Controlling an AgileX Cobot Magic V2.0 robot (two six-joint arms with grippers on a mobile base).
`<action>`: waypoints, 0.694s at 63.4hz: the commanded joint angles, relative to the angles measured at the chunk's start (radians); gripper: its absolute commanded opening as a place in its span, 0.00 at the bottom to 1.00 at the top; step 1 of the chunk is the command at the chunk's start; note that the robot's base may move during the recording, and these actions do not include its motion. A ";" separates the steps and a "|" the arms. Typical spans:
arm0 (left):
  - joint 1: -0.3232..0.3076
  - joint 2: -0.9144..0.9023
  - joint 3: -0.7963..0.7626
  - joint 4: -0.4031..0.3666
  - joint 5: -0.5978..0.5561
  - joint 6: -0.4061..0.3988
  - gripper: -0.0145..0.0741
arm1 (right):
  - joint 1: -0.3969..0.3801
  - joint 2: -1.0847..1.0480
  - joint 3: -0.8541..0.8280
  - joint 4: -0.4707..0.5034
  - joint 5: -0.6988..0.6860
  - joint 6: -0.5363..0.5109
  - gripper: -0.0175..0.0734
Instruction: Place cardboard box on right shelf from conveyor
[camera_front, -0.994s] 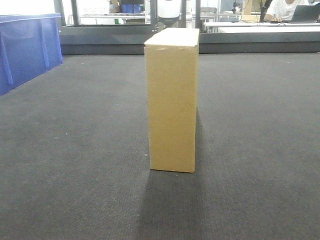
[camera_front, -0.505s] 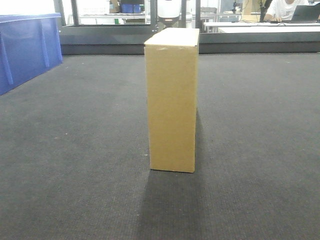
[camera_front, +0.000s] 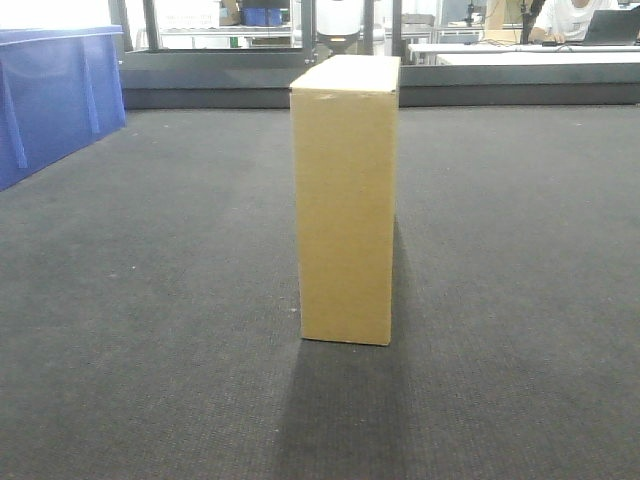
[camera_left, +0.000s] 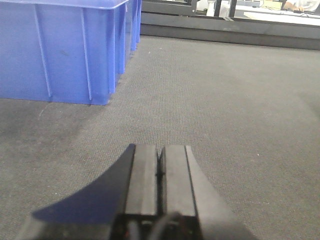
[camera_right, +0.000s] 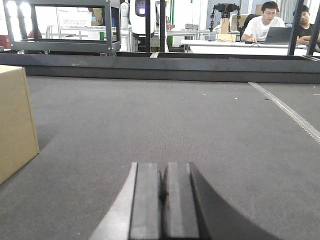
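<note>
Cardboard box (camera_front: 345, 200) upright on its narrow end, mid-belt on the conveyor (camera_front: 150, 300), touched by nothing. Judged barely begun, with reaching, gripping, lifting and carrying over to the right shelf, seen in no view, all left to do. Left gripper (camera_left: 160, 175) and right gripper (camera_right: 161, 200) low over the belt, jaws pressed together on nothing; blue bin (camera_left: 60, 50) standing on the belt's left side, well apart from the box, inside hidden behind its wall, contents impossible to tell.
</note>
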 joint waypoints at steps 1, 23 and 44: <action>-0.004 -0.012 -0.003 -0.005 -0.082 -0.005 0.03 | -0.005 -0.004 -0.088 0.006 -0.070 0.012 0.25; -0.004 -0.012 -0.003 -0.005 -0.082 -0.005 0.03 | 0.095 0.393 -0.440 -0.031 0.074 0.013 0.54; -0.004 -0.012 -0.003 -0.005 -0.082 -0.005 0.03 | 0.346 0.885 -0.827 -0.130 0.268 0.021 0.89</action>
